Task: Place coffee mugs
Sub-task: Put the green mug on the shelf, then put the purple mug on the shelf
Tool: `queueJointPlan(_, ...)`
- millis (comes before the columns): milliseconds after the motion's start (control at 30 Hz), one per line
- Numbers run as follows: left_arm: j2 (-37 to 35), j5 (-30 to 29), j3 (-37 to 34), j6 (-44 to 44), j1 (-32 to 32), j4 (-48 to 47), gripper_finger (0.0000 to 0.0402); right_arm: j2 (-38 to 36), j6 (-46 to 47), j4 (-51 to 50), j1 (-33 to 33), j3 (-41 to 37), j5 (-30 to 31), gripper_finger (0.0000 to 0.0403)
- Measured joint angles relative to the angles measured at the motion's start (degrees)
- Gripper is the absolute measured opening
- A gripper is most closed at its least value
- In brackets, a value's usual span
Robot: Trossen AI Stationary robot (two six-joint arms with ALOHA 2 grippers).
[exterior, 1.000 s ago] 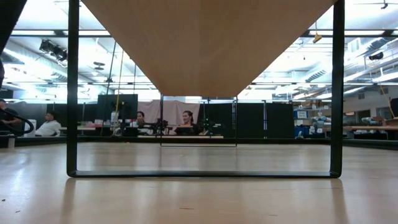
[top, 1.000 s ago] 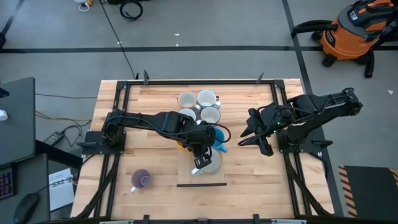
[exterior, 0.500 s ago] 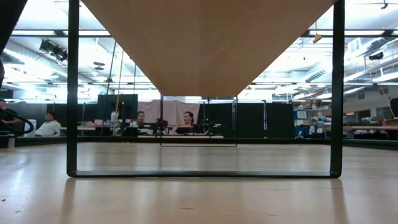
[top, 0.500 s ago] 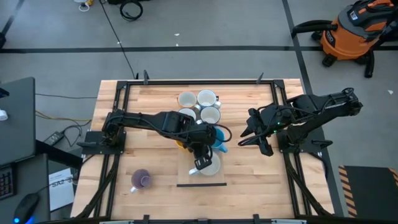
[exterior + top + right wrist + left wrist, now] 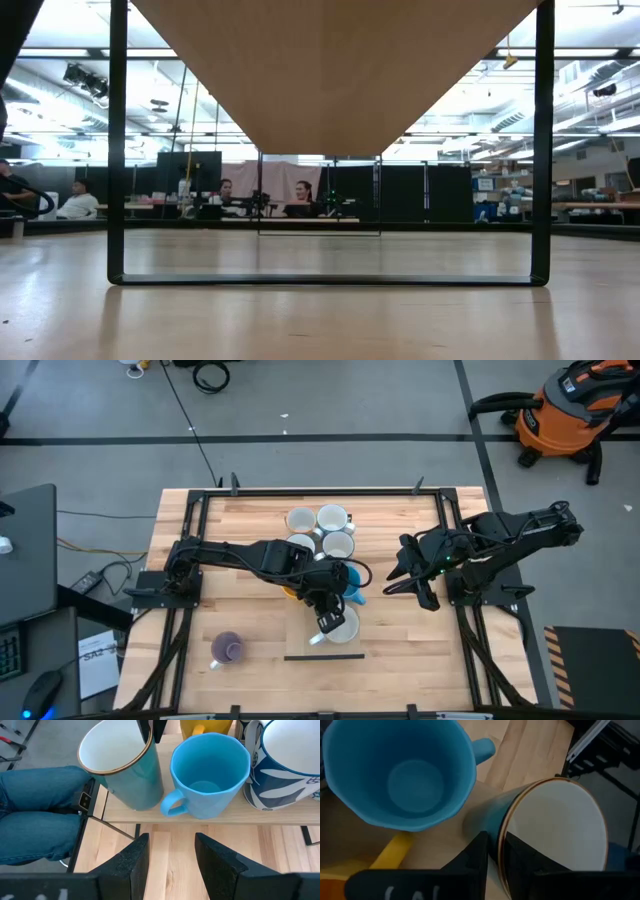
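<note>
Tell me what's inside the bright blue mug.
The blue mug looks empty: both wrist views show its bare blue floor. Beside it, the left pincer grips the rim of a teal mug, whose white inside shows only partly; its bottom is out of sight.

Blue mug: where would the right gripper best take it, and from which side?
Judging by the right wrist view, the blue mug stands upright, open-mouthed, handle towards the right gripper. Best pinch the near rim from above; the teal mug crowds one side.
</note>
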Motion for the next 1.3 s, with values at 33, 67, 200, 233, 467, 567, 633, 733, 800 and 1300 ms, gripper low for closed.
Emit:
queueJointPlan(33, 0.00, -0.02, 0.00, -0.46, -0.06, 0.06, 0.0055, 0.00, 0.00, -0.01, 0.00, 0.01, 0.00, 0.0165)
queueJointPlan(67, 0.00, -0.04, 0.00, -0.78, -0.06, 0.06, 0.0055, 0.00, -0.01, -0.02, 0.01, 0.01, 0.00, 0.0165)
queueJointPlan(200, 0.00, 0.00, 0.00, -1.77, -0.06, 0.19, 0.0062, 0.00, 0.00, 0.00, 0.01, 0.00, 0.00, 0.0165)
queueJointPlan(233, 0.00, 0.06, 0.00, -1.82, -0.07, 0.30, 0.0066, 0.00, 0.00, -0.02, -0.01, 0.00, 0.00, 0.0165)
queueJointPlan(467, -0.02, 0.00, 0.00, -1.73, -0.07, 0.38, 0.0119, 0.00, -0.02, -0.02, 0.01, 0.00, 0.00, 0.0165)
queueJointPlan(567, -0.02, -0.20, 0.00, -1.72, -0.08, 0.34, 0.0140, 0.00, 0.00, -0.02, 0.02, 0.00, -0.02, 0.0165)
queueJointPlan(633, -0.02, -0.69, 0.00, -1.46, -0.07, 0.39, 0.0151, 0.00, -0.02, -0.04, 0.00, 0.00, -0.02, 0.0165)
queueJointPlan(733, -0.02, -0.89, 0.00, 0.04, -0.01, 0.97, 0.0157, 0.00, -0.01, -0.02, 0.02, 0.00, -0.02, 0.0165)
queueJointPlan(800, -0.02, -0.78, 0.02, -0.18, 0.00, 1.16, 0.0156, 0.00, 0.00, -0.04, 0.02, 0.00, -0.02, 0.0165)
queueJointPlan(1300, -6.86, 6.10, 0.07, 0.31, -0.07, -0.24, 0.0154, 0.00, -0.20, -0.07, 0.02, 0.00, -0.02, 0.0165)
